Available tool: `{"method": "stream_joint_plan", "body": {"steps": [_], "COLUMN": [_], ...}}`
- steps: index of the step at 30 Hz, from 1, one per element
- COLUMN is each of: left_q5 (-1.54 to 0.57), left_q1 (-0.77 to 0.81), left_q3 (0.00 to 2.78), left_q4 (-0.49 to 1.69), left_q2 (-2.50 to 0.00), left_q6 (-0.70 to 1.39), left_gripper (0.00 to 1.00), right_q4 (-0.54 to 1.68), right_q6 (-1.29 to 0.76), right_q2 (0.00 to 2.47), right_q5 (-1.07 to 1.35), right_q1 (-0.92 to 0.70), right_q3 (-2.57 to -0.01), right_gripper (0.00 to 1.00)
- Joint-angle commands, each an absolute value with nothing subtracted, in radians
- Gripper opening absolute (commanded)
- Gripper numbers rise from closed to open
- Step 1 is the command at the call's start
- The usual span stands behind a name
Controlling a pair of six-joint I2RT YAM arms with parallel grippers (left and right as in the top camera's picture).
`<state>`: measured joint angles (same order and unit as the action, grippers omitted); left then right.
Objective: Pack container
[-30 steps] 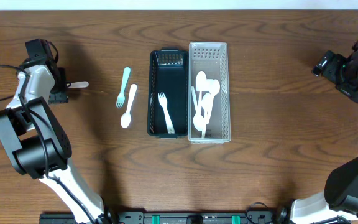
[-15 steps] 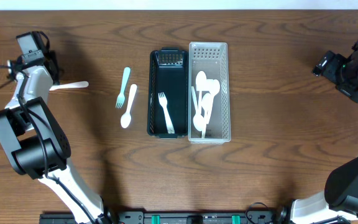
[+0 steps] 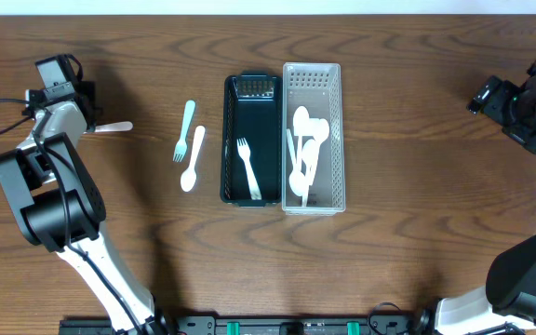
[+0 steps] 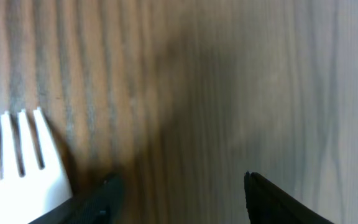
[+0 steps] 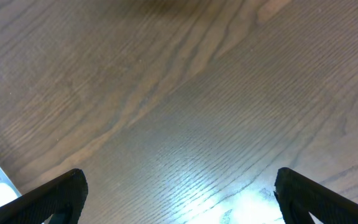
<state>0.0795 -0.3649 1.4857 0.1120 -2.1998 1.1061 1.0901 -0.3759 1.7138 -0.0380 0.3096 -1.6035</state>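
The brown wood-grain table (image 3: 417, 233) fills the overhead view. The black-and-white left arm (image 3: 49, 200) stands along its 9 o'clock edge and the right arm (image 3: 529, 270) along its 3 o'clock edge.

Two long containers sit at the centre, side by side with their walls touching. The white perforated plastic basket (image 3: 335, 177) is at 3 o'clock of the black rectangular plastic tray (image 3: 263, 121). The basket holds a heap of white plastic spoons (image 3: 305, 140). The tray holds one white plastic fork (image 3: 247, 167), tines toward 12 o'clock.

On bare wood at 9 o'clock of the tray lie a pale teal plastic fork (image 3: 185, 130) and a single white plastic spoon (image 3: 193, 158). They are just beside each other, the spoon's bowl toward 6 o'clock.

Farther out toward 9 o'clock lies a loose white fork (image 3: 114, 127). Its handle points to 3 o'clock and its head is hidden under the left arm.

The left gripper (image 4: 180, 186) has its jaws partly apart with only bare wood between them. In the left wrist view the loose fork's tines sit just outside one finger, at 8 o'clock. Whether they touch cannot be told.

The right gripper (image 5: 179, 180), out at 2 o'clock, is spread wide and empty over bare wood.
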Motion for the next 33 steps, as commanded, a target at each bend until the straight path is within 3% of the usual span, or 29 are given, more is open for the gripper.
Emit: {"method": "stream_joint_plan", "body": {"steps": [1, 15, 20, 25, 33], "left_q5": [0.025, -0.019, -0.023, -0.023, -0.023], "left_q1": [-0.37, -0.37, -0.37, -0.37, -0.37], "left_q3": [1.488, 1.488, 1.489, 1.489, 1.49], "left_q4": [0.118, 0.546, 0.6, 0.525, 0.499], "left_q2": [-2.201, -2.197, -2.191, -2.15, -1.964], "left_q6": [1.089, 1.108, 1.037, 0.757, 0.095], "left_gripper": [0.67, 0.66, 0.67, 0.67, 0.66], "right_q4": [1.093, 1.093, 1.093, 1.093, 1.093], "right_q6": [-0.366, -0.366, -0.365, -0.365, -0.365], "right_q2": [1.723, 1.723, 1.723, 1.723, 1.723], "right_q5": [-0.041, -0.041, -0.041, -0.041, -0.041], "right_q1": [0.313, 0.313, 0.313, 0.313, 0.313], "right_q3": [-1.599, -1.599, -1.599, -1.599, -1.599], "right_gripper": [0.99, 0.99, 0.99, 0.99, 0.99]}}
